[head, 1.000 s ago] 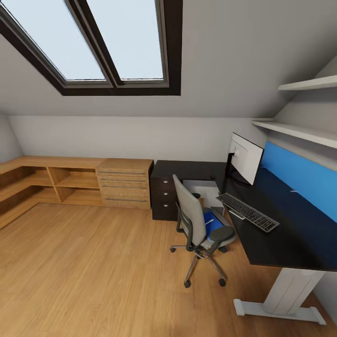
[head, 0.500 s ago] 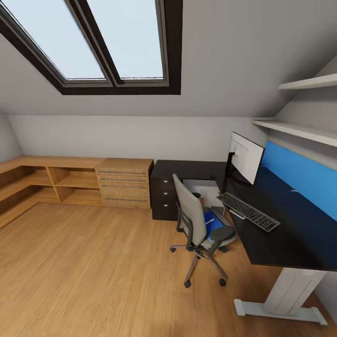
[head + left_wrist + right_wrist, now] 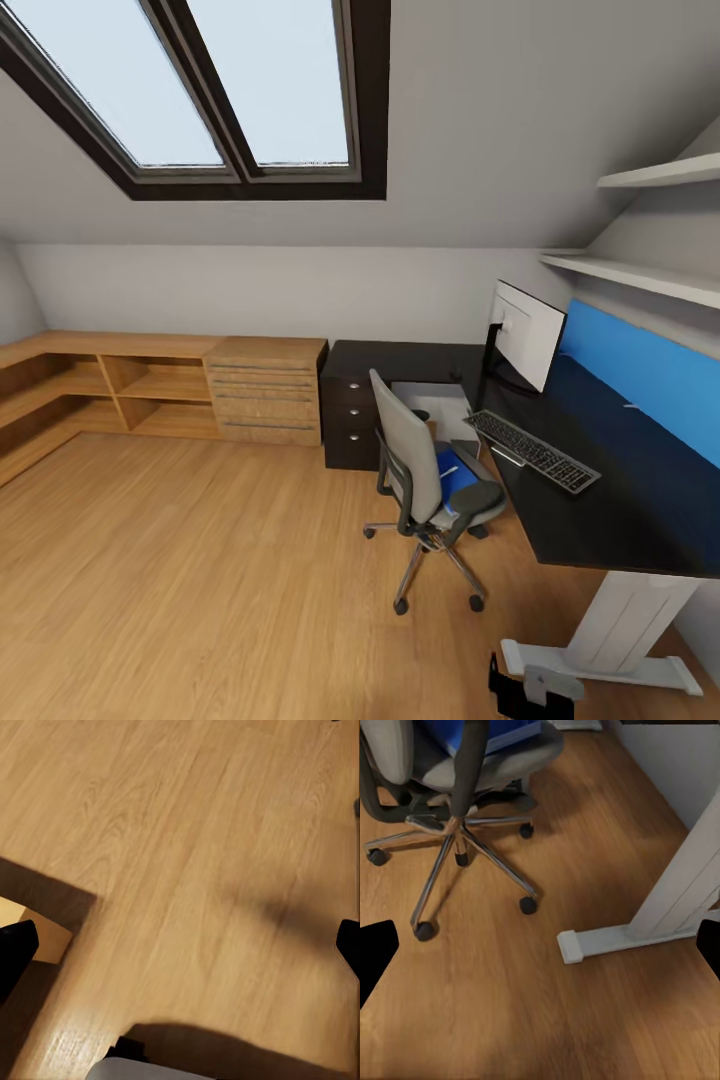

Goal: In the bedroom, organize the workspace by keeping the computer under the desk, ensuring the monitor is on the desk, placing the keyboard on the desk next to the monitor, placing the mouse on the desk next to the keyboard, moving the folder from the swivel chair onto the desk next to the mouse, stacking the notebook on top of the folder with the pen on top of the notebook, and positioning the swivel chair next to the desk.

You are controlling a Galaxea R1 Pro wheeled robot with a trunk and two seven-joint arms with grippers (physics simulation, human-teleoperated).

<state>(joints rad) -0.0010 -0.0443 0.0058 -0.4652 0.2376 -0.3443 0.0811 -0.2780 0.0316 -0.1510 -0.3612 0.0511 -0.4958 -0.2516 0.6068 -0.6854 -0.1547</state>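
A: Head view, left to right?
B: Oak chest point(image 3: 265, 392), swivel chair point(image 3: 425, 482) with folder point(image 3: 455, 477) on its seat, beside the counter point(image 3: 620, 500). Keyboard point(image 3: 530, 451) and monitor point(image 3: 527, 335) sit on top.
A: Pincers?
B: Left pincer point(image 3: 180, 945) released over bare floor point(image 3: 187, 855). Right pincer point(image 3: 540, 945) released, 2 fingertips point(image 3: 375, 952) spread above the chair's base.

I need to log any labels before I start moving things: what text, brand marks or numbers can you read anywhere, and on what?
None readable.
Keyboard: key legends too small to read.
Monitor: white back, no mark visible.
Folder on the swivel chair: plain blue, no visible label.
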